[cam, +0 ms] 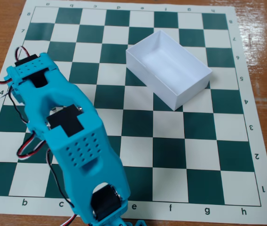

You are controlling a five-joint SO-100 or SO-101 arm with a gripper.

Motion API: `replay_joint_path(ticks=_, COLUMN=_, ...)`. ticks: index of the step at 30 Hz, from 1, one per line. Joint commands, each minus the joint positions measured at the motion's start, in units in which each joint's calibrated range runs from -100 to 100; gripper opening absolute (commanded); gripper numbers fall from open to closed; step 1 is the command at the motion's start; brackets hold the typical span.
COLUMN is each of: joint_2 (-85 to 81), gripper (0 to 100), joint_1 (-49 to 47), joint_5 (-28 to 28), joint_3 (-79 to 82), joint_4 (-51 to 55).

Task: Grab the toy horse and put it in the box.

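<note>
fixed view, looking down on a green-and-white chessboard mat (185, 155) spread over a wooden desk (265, 56). white box (168, 69) resting on the mat right of centre, toward the upper part of the board, turned at an angle to the squares, lidless, its pale floor bare as far as can be seen. turquoise arm (72, 136) stretched across the left half of the picture, running from the left side of the board down to the bottom edge near the files marked c to e. black motor blocks set into its body, one near the top, one at the middle, one near the lower end. red, black and white wires (27, 150) looping out along its left side. lower end of the arm cut off by the bottom edge of the picture, so fingers out of sight; cannot tell whether spread or pressed together. toy horse nowhere to be made out on the visible squares; possibly hidden under the arm, cannot tell. box well apart from the arm.
</note>
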Motion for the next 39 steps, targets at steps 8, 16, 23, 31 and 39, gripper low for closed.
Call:
replay_joint_path(ticks=8, joint_2=-31.4, gripper=0, joint_1=11.5, joint_5=11.7, joint_3=4.0, joint_4=-3.3)
replay_joint_path(ticks=16, joint_2=-37.3, gripper=0, joint_1=30.4, joint_5=22.0, joint_3=13.8, joint_4=-14.5)
replay_joint_path(ticks=23, joint_2=-26.3, gripper=0, joint_1=41.5, joint_5=24.2, joint_3=17.3, joint_4=-30.3)
replay_joint_path(ticks=31, joint_2=-6.2, gripper=0, joint_1=43.2, joint_5=22.4, joint_3=7.2, joint_4=-38.0)
replay_joint_path(ticks=39, joint_2=-0.3, gripper=18, joint_1=39.8, joint_5=13.0, joint_3=4.1, joint_4=-37.5)
